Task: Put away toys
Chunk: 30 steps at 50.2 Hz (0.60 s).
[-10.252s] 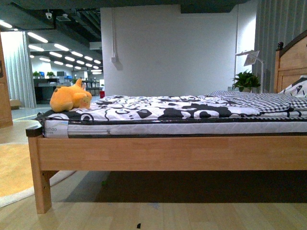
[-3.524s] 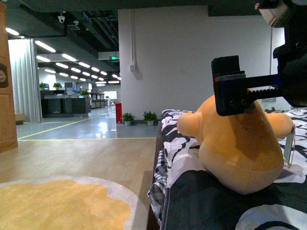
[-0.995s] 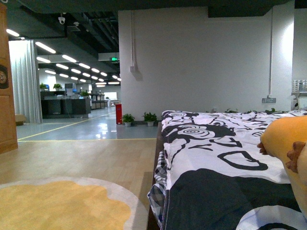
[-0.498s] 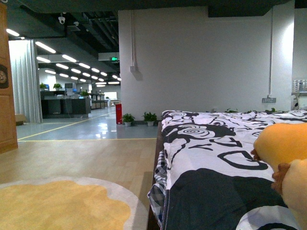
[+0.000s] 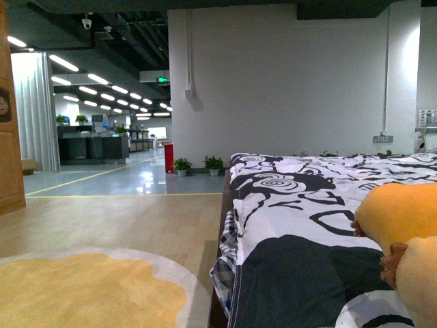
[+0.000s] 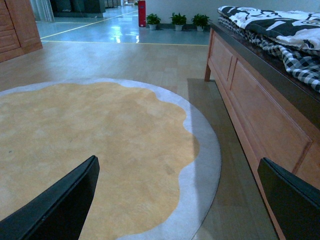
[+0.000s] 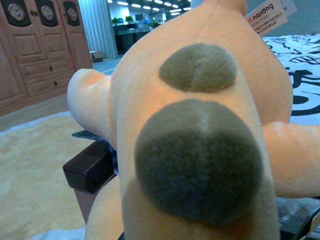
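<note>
my left claw (image 6: 177,162) hung spread wide above the yellow rug (image 6: 90,150). the orange plush (image 7: 200,150) filled the right wrist view; i couldn't tell my right claw's grip.

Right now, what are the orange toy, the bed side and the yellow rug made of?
The plush toy looks like soft fuzzy fabric, stuffed: short pile, puffy limbs. The bed frame looks like smooth wood: brown, with framed panels. The rug seems short-pile textile, matte; the fibre I cannot tell.
</note>
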Each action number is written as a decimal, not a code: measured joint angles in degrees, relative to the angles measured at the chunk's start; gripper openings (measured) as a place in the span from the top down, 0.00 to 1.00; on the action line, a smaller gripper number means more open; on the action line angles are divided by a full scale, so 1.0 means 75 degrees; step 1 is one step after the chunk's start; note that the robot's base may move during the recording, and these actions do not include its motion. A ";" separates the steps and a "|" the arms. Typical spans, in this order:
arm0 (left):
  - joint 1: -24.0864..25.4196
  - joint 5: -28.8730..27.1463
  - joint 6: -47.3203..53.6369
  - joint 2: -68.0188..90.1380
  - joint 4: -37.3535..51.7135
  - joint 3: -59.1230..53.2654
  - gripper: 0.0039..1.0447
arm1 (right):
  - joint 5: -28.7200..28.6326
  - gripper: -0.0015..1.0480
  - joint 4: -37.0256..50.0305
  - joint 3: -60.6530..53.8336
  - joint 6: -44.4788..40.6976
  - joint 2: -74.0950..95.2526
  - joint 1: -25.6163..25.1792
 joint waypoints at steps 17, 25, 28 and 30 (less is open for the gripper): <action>0.0006 -0.0012 0.0000 0.0000 0.0003 0.0000 0.06 | 0.0003 0.92 -0.0006 0.0000 0.0003 0.0000 0.0032; 0.0006 0.0009 0.0000 0.0000 0.0003 0.0000 0.06 | 0.0067 0.92 -0.0012 0.0000 0.0006 -0.0023 0.0026; 0.0006 0.0006 0.0000 0.0003 0.0003 0.0000 0.06 | 0.0064 0.93 -0.0012 0.0000 0.0006 -0.0029 0.0026; 0.0006 0.0003 0.0000 0.0003 0.0003 0.0000 0.06 | 0.0055 0.93 -0.0015 0.0000 0.0006 -0.0026 0.0026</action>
